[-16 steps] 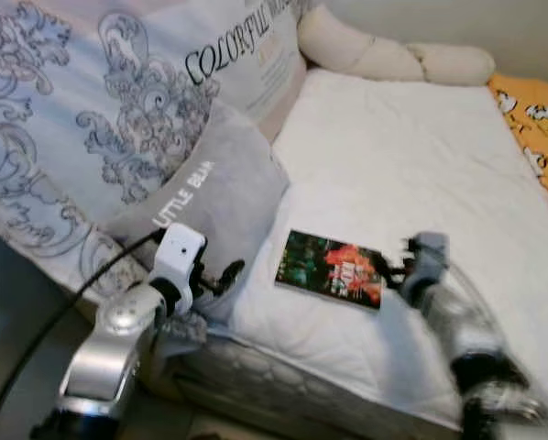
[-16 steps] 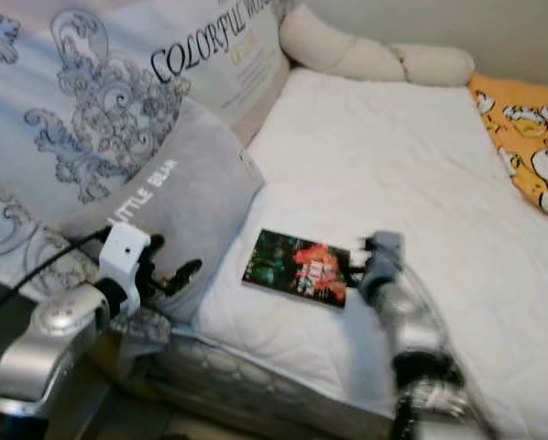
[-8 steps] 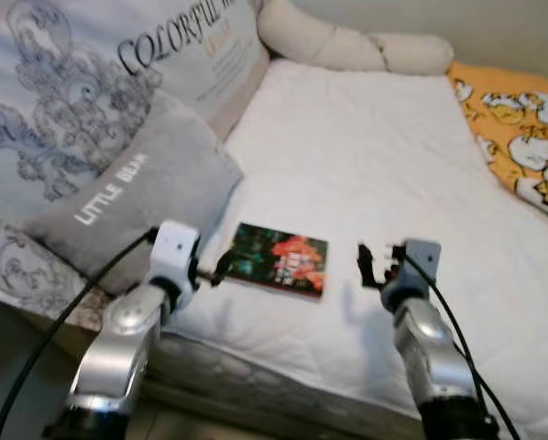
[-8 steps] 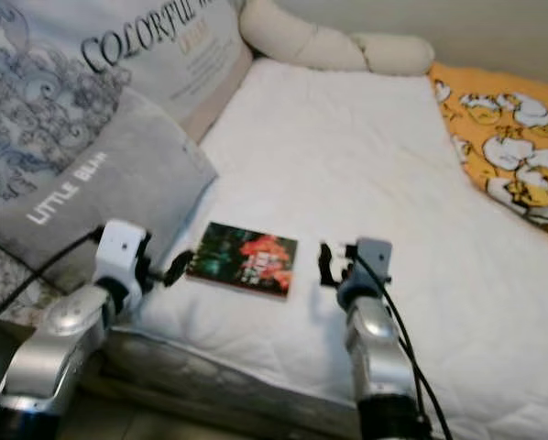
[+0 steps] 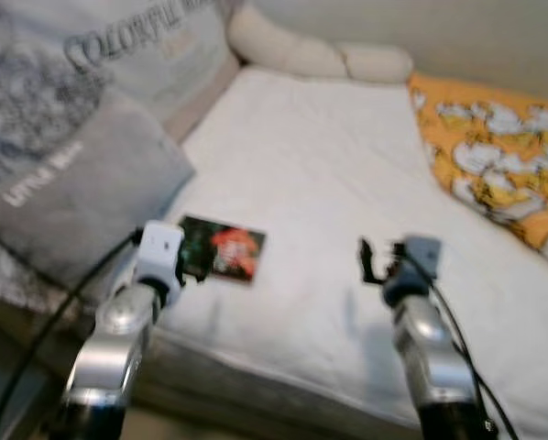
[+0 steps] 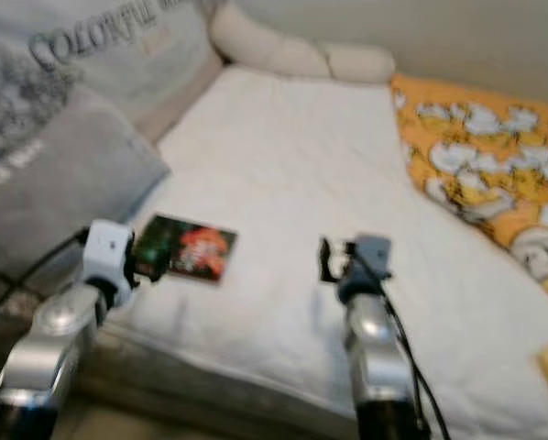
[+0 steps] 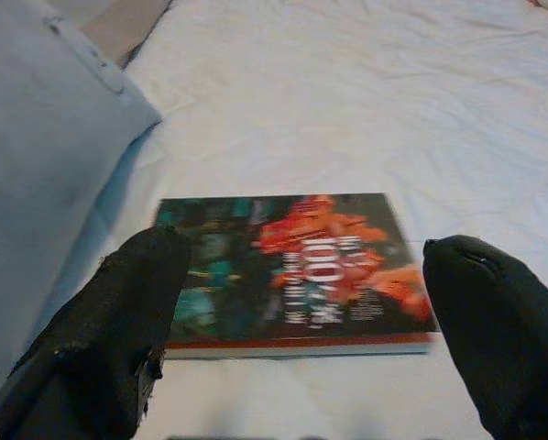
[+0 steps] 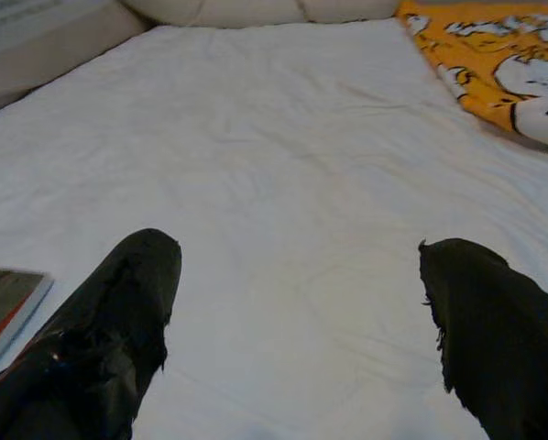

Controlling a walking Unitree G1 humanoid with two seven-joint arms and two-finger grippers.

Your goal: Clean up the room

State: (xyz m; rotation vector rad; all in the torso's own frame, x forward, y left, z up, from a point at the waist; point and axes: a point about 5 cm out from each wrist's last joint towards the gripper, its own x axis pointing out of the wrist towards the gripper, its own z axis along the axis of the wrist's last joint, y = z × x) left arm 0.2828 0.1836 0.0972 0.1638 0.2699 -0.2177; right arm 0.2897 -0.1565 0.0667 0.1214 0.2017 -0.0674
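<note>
A dark paperback book [image 7: 292, 270] with a red-orange cover picture and white lettering lies flat on the white quilted mattress [image 5: 347, 174], close to the mattress's near edge and just beside the grey cushion [image 5: 68, 197] that leans at its left side. Behind that cushion stands a larger pale pillow [image 5: 137, 55] printed with the word "COLORFUL". A cream bolster [image 5: 320, 57] lies across the far end of the mattress, and an orange blanket with white cartoon figures [image 5: 494, 165] is bunched along its right side.

The left arm reaches forward from the near left corner of the mattress, its silver forearm slanting up to a white wrist block. The left gripper [image 7: 297, 302] hovers at the book's near-left end; in the left wrist view its two black fingers [image 7: 127, 321] are spread wide, one to each side of the book's near edge, and grasp nothing.

The right arm stretches straight ahead over the mattress, well apart from the book on the book's right. The right gripper [image 8: 297, 302] hovers above bare white quilting, its fingers [image 8: 118, 321] parted wide and empty; in the right wrist view a corner of the book [image 8: 4, 298] shows beside one finger.
</note>
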